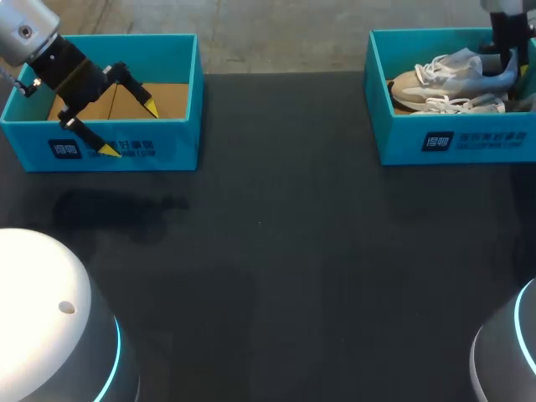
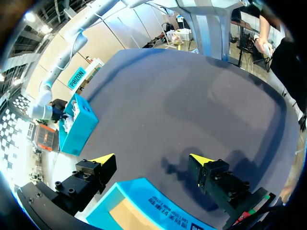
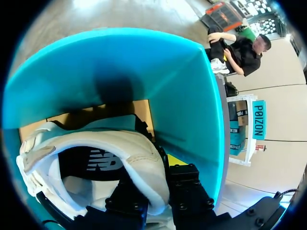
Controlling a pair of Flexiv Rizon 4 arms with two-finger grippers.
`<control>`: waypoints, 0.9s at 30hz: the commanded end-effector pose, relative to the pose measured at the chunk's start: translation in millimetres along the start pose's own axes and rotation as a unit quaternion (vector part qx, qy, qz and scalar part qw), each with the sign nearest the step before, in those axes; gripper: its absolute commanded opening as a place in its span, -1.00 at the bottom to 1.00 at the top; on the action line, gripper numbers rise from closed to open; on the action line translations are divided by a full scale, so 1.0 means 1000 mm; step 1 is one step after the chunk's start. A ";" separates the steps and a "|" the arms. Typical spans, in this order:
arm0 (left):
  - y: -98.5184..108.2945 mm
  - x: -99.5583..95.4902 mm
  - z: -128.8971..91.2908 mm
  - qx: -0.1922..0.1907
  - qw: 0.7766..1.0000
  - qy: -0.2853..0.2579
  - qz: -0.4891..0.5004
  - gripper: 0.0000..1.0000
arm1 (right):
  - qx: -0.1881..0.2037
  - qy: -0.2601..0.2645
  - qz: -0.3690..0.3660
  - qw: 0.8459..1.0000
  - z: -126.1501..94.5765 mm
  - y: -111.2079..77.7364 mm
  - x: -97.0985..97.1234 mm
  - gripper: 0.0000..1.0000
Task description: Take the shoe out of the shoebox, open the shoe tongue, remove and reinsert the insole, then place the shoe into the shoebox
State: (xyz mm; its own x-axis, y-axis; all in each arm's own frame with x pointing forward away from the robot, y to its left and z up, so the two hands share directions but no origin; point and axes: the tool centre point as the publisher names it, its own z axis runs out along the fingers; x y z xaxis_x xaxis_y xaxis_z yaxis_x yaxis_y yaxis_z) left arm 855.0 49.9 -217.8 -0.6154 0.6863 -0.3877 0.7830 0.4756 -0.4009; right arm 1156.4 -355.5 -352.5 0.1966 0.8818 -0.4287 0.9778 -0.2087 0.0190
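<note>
Head view is showing you the shoe [image 1: 444,79] lying inside the right shoebox [image 1: 456,142], near the far right corner of the table [image 1: 276,251]. Your right gripper [image 1: 505,65] is reaching down into that box at the shoe's heel. In the right wrist view its fingers [image 3: 187,191] are pinching the white heel collar from both sides. Your left gripper [image 1: 130,130] is hanging wide open over the left shoebox [image 1: 180,92], gripping nothing.
</note>
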 end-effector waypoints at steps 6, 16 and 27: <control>0.001 -0.001 0.000 0.000 1.000 0.002 0.000 1.00 | 0.004 -0.001 0.007 1.000 -0.011 0.005 -0.001 -0.13; 0.001 -0.001 0.000 0.000 1.000 0.002 0.000 1.00 | -0.009 0.033 0.017 0.999 -0.046 -0.014 -0.006 0.50; 0.001 -0.001 0.000 0.000 1.000 0.002 0.000 1.00 | -0.034 0.078 0.007 0.996 -0.095 -0.038 -0.006 0.70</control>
State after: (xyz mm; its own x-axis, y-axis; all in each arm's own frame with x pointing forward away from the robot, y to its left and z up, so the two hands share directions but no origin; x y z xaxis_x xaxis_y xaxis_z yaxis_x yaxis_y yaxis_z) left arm 855.0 49.9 -217.8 -0.6154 0.6863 -0.3877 0.7830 0.4756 -0.4008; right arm 1152.1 -317.8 -280.8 0.2117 0.9314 -0.2962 0.9765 -0.2144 0.0236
